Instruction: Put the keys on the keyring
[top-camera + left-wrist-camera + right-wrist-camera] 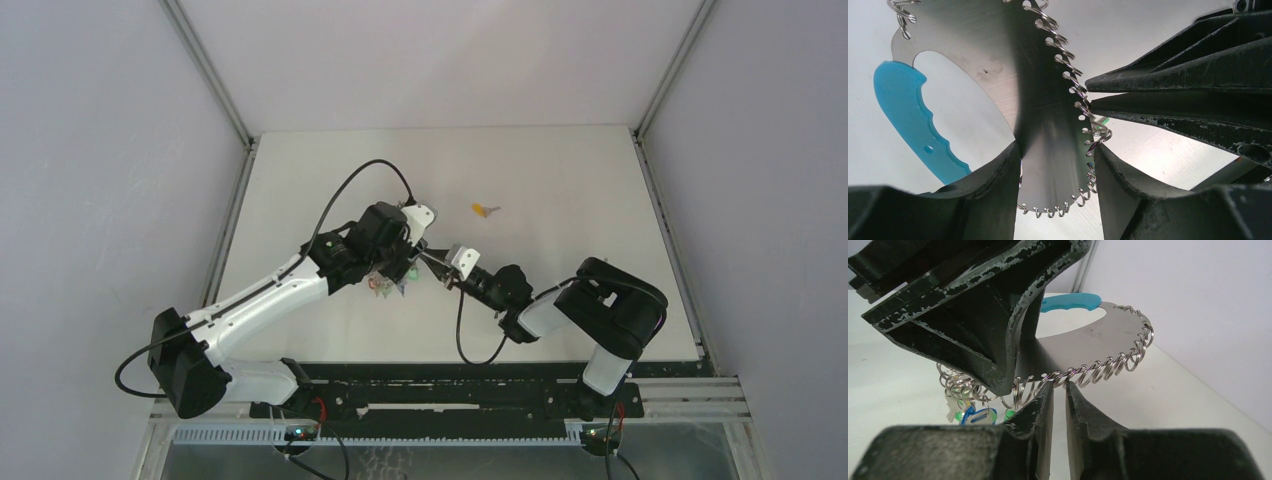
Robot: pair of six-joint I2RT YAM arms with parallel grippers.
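**Keyring held up, one key loose on the table**

The keyring (1098, 335) is off the table (560, 170), up in the air between the two arms near the middle of the workspace. It is a curved metal plate with a light-blue handle (908, 115) at one end and a row of small split rings (1108, 367) threaded along its outer edge. The left gripper (1057, 165) stands about half open with the plate across the gap, one finger against each edge, so it carries the whole bunch. A cluster of coloured tags (975, 416) dangles from the rings below it.

The right gripper (1059, 390) comes in from the opposite side, its jaws drawn nearly together with only a thin slit between them. The tips sit right at the ringed edge of the plate, touching or almost touching one of the split rings. I cannot tell whether they are pinching that ring or only resting at it, and I see no key between them.

Out on the far part of the table, well apart from both grippers, the yellow-tagged key (485, 210) lies on its own. It is the only loose key I can find.

As I read it, the job is partly done at best. Plenty of tags already hang on the ring, though nothing shows which were added here. The yellow one has yet to be fetched, brought to a split ring and worked on.
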